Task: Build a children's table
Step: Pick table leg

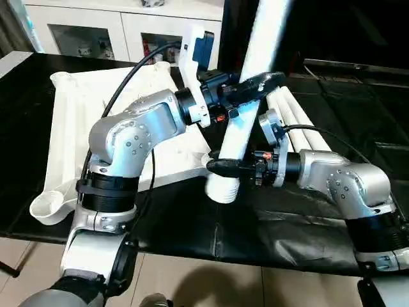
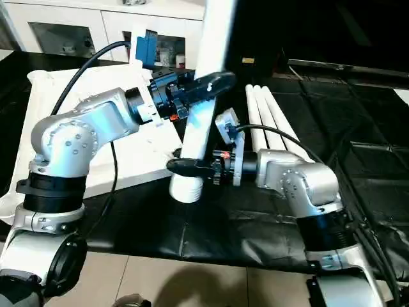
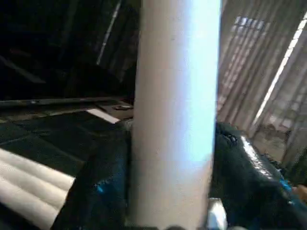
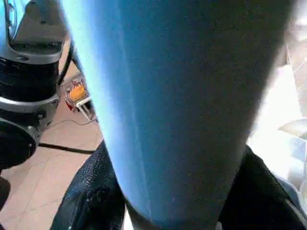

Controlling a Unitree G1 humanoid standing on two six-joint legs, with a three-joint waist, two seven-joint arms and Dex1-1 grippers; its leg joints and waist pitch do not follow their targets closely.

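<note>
Even indoor light, with glare on the white leg (image 1: 246, 102), which is blurred close-up in both wrist views.

White leg (image 1: 246, 115), white ribbed tabletop (image 1: 77, 121), black claws, black table cover (image 1: 268, 224)

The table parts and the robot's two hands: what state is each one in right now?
Held leg: upright, slightly tilted, flared end down by the tabletop's near corner.
Tabletop: lying underside up.
Spare legs: three, lying side by side.
Left hand: opening around the leg higher up.
Right hand: gripping it near the flared end.
</note>
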